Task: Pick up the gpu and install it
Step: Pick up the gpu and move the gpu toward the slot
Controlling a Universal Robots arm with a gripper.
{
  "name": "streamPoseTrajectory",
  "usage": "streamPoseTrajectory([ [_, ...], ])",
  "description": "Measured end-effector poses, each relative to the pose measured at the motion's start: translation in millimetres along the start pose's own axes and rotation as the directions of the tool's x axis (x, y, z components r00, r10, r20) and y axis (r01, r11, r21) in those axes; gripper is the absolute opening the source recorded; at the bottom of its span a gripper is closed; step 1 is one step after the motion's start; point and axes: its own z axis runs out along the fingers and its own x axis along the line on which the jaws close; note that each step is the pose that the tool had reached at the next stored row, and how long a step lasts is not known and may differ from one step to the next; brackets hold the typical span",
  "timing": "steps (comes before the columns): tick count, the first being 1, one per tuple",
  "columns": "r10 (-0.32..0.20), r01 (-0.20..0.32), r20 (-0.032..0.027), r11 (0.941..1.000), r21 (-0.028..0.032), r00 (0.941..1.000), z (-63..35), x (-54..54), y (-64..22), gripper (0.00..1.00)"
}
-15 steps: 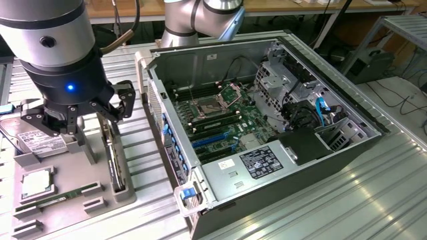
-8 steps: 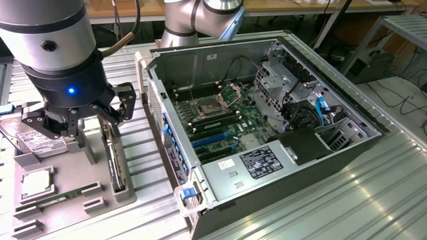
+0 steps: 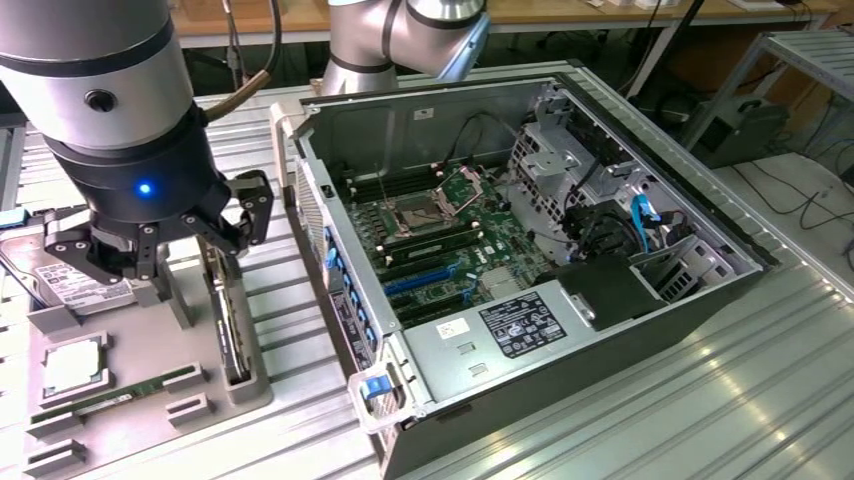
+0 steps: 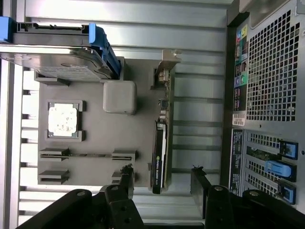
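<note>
Approach step: my gripper (image 4: pixel 162 168) hangs wide open over the gpu (image 4: pixel 159 143), edgewise in its tray (image 4: pixel 95 140). Grasp needs jaws straddling it squarely.

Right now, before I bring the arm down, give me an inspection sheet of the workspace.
Surface: slatted metal table with a grey parts tray on it.
Job's things: gpu standing on edge in its tray slot; open computer case beside the tray.
Clutter: hard drive, processor and memory stick in the tray.
Grippers: gripper above the gpu's end, fingers open, holding nothing.
Cables: blue cable and black leads inside the case.
Surroundings: wooden bench behind.
</note>
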Motion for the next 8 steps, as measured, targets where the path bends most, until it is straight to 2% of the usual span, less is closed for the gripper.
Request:
streamPoseTrajectory([
  [8,-0.008,0.008,-0.0005,1.0000,-0.0004,1.0000,2.0,0.2,-3.7,0.60],
])
